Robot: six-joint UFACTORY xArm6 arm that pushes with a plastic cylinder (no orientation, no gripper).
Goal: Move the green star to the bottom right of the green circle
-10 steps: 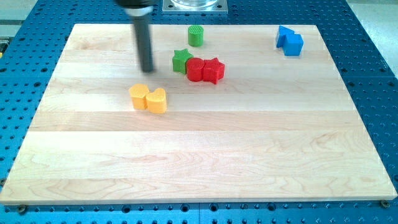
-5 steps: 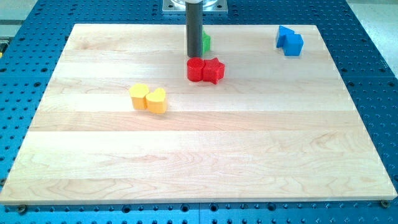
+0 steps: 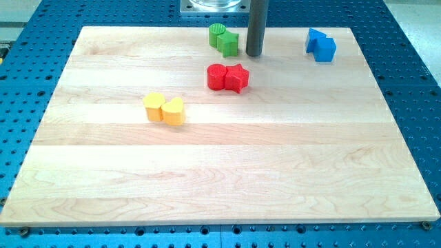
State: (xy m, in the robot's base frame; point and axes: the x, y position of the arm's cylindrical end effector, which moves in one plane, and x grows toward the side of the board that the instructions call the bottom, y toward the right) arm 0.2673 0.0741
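Observation:
The green circle (image 3: 217, 32) stands near the board's top edge, a little left of centre. The green star (image 3: 228, 43) touches it on its lower right side. My tip (image 3: 254, 54) rests on the board just right of the green star, with a small gap between them. The rod rises straight up out of the view's top.
A red circle (image 3: 217, 76) and a red star (image 3: 237, 78) touch each other below the green pair. Two yellow blocks (image 3: 165, 109) sit at the left of centre. Two blue blocks (image 3: 320, 45) sit at the top right. The wooden board (image 3: 220, 172) lies on a blue perforated table.
The green star has moved up and to the right, from beside the red circle to the green circle's lower right. My tip swept from the left to the star's right.

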